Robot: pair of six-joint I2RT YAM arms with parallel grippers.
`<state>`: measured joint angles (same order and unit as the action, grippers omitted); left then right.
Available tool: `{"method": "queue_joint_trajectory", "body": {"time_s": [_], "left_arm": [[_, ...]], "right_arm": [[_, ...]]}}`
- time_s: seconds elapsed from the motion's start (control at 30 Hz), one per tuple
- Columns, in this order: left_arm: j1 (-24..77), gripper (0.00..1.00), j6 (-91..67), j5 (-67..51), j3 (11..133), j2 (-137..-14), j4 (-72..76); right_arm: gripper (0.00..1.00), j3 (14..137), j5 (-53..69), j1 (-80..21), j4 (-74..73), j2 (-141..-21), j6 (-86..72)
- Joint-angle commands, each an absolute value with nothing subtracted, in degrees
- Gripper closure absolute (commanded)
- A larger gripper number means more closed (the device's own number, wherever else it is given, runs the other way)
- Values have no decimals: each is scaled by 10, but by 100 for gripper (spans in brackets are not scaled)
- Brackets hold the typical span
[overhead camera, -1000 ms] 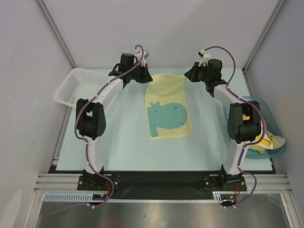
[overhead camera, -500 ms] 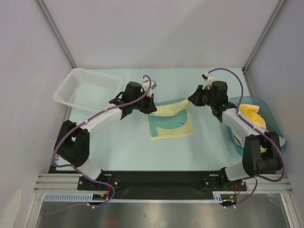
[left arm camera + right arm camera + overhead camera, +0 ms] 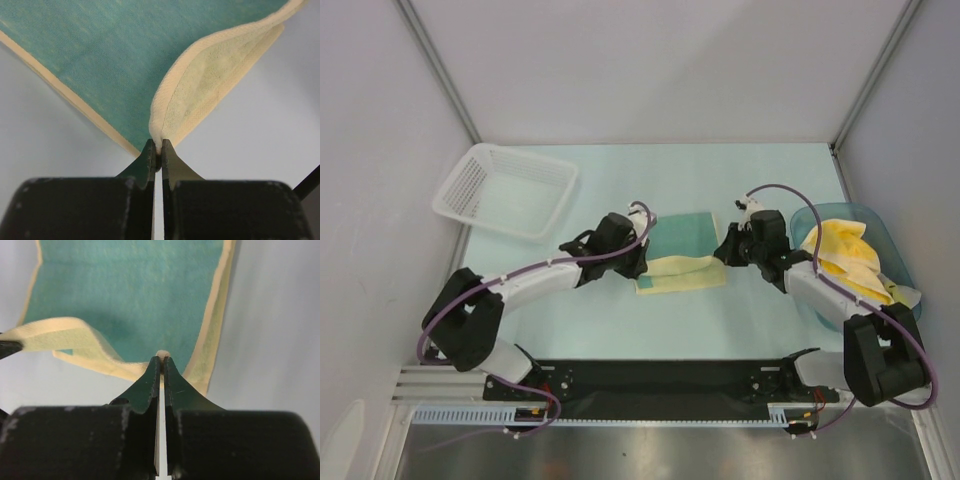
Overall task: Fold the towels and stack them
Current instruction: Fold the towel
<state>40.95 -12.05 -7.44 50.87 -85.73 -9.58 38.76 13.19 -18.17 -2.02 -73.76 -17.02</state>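
A teal green towel with a yellow edge [image 3: 682,235] lies mid-table, its far edge pulled over toward the near edge so the teal back faces up. My left gripper [image 3: 642,262] is shut on the towel's left corner [image 3: 165,107]. My right gripper [image 3: 725,252] is shut on the towel's right corner [image 3: 161,354]. Both hold the corners low, near the towel's front yellow strip [image 3: 680,275]. More pale yellow towels [image 3: 845,250] lie crumpled in the blue tub.
A white mesh basket [image 3: 505,190] stands at the back left. A blue translucent tub [image 3: 865,270] stands at the right edge. The left arm [image 3: 535,285] and right arm [image 3: 820,290] lie low across the table front.
Both grippers have drawn the towel's far edge from the back of the table toward the near edge. The hippo picture is now covered and the teal back shows.
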Motion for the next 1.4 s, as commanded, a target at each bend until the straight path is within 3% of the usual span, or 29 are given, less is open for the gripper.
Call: {"method": "queue_joint_trajectory", "body": {"time_s": [0.0, 0.13, 0.2, 0.27, 0.37, 0.43, 0.5, 0.63, 1.07, 1.37], "left_arm": [[431, 100, -130, -25, 493, -832, -77], [452, 100, -144, -2, 470, -833, -76], [457, 98, -152, 18, 461, -831, -70], [462, 79, -156, 25, 450, -829, -70], [471, 70, -162, 34, 453, -826, -87], [476, 56, -175, 40, 457, -815, -102], [476, 53, -193, 48, 462, -802, -114], [469, 38, -200, 61, 493, -775, -130], [368, 42, -232, -44, 534, -882, -104], [286, 43, -223, -104, 568, -892, -63]], "right_arm": [[100, 367, 77, -189, -50, -709, -187], [99, 345, 47, -189, -82, -695, -210], [93, 338, 56, -191, -86, -693, -219], [82, 331, 56, -196, -93, -692, -221], [72, 334, 52, -197, -115, -675, -224], [69, 344, 51, -197, -139, -665, -225], [67, 366, 51, -198, -166, -652, -227], [62, 400, 63, -197, -178, -658, -222], [66, 403, 83, -186, -128, -809, -199], [68, 352, 46, -270, -127, -752, -288]]}}
